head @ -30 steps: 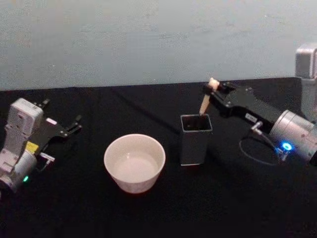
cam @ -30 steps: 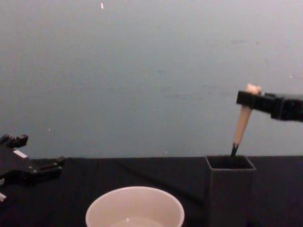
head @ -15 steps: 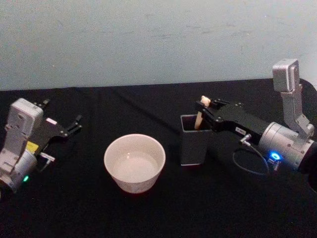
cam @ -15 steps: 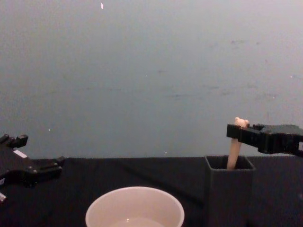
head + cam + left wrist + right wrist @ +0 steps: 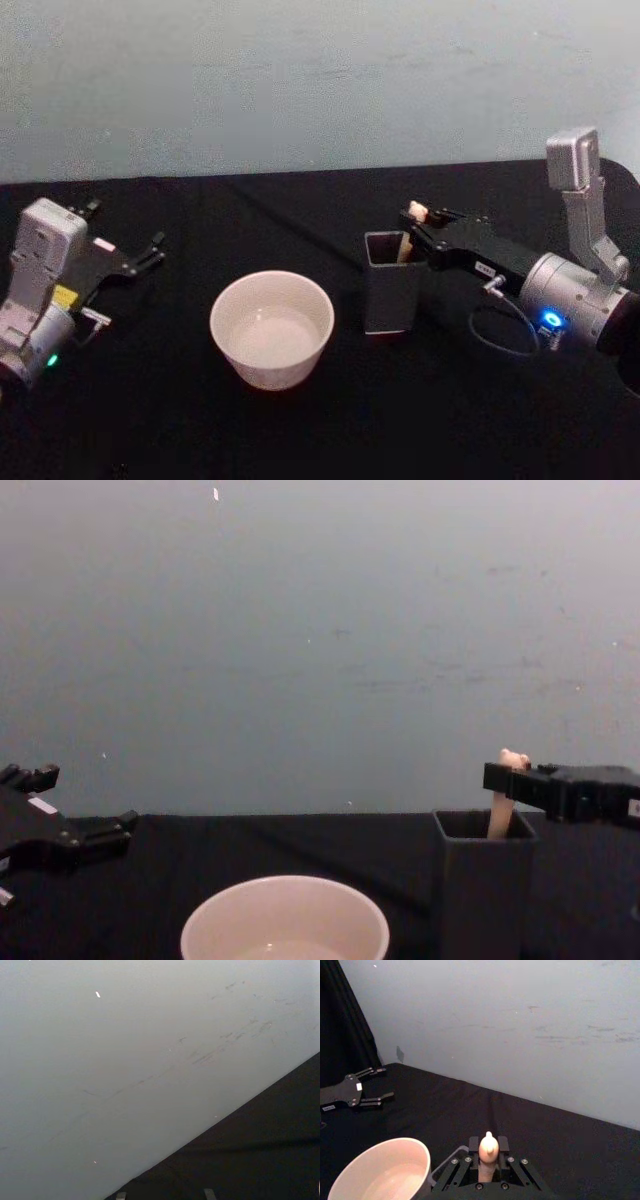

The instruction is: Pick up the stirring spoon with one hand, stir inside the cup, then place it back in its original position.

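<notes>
The stirring spoon (image 5: 411,228) stands in the dark square holder (image 5: 391,283), only its cream handle and bear head showing above the rim. My right gripper (image 5: 417,217) is shut on the handle top, just above the holder's right rim; the chest view shows it (image 5: 507,777) and the spoon (image 5: 500,810) over the holder (image 5: 483,885). In the right wrist view the bear head (image 5: 488,1147) sits between the closed fingers. The cream cup (image 5: 271,327) stands to the holder's left. My left gripper (image 5: 148,252) rests open at the far left.
Black cloth covers the table (image 5: 450,420), with a pale wall behind. A cable loops on the cloth under the right arm (image 5: 500,330). The cup (image 5: 382,1172) is near the right gripper in the right wrist view.
The right gripper has lowered the spoon deeper into the holder; more of the handle is now hidden below the rim. The left arm has not moved.
</notes>
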